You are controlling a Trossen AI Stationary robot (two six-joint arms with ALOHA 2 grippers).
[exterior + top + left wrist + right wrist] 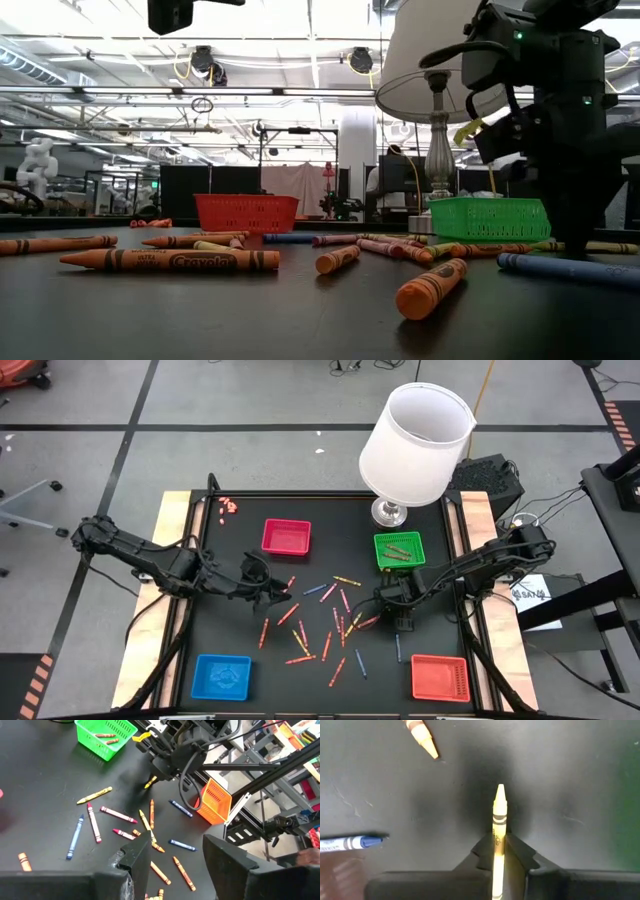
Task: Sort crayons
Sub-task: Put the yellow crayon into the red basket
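The right end effector is clamped on a yellow crayon, whose tip sticks out past the fingers just above the dark surface, near the green tray that already contains a few crayons. The left end effector hangs with its fingers spread and nothing between them, over the left part of the scatter of crayons in the middle of the surface, among the red, blue and orange trays
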